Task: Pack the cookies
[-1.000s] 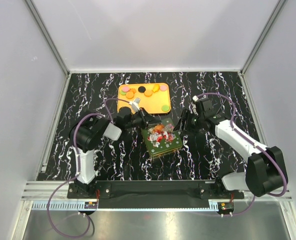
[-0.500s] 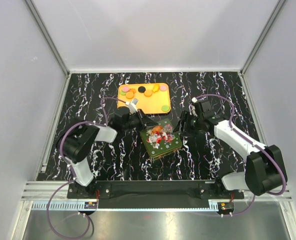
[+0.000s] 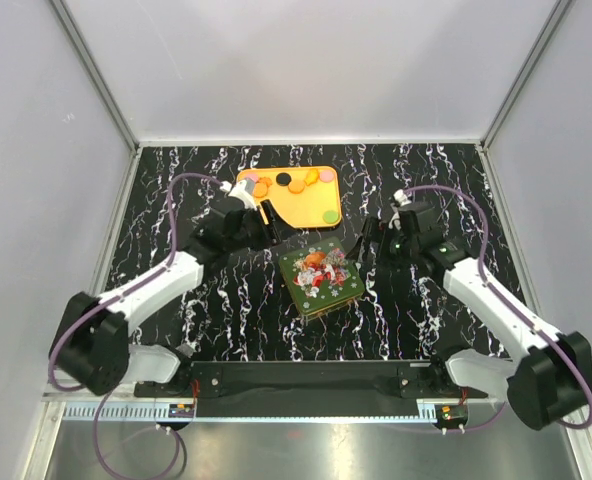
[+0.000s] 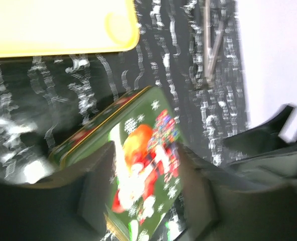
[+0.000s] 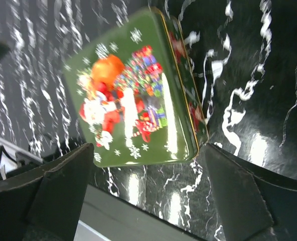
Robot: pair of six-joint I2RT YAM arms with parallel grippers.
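The cookies [image 3: 291,184], small orange, black, pink and green discs, lie on a yellow tray [image 3: 301,212] at the back of the table. In front of it sits a green tin [image 3: 322,278] with its Santa lid on. My left gripper [image 3: 266,215] is open at the tray's near left corner, clear of the tin. In the blurred left wrist view the tin [image 4: 143,160] shows beyond the open left gripper [image 4: 146,201]. My right gripper [image 3: 364,245] is open wide just right of the tin. In the right wrist view the tin [image 5: 133,90] lies ahead of the empty right gripper [image 5: 148,201].
The table top is black marble [image 3: 416,180] with white walls on three sides. A metal rail [image 3: 316,380] carrying both arm bases runs along the near edge. The yellow tray's corner [image 4: 118,30] shows at the top of the left wrist view.
My left gripper let go at the tin, opened and drew back left toward the tray as the arm stretched out. My right gripper opened wider beside the tin. The tin stayed put.
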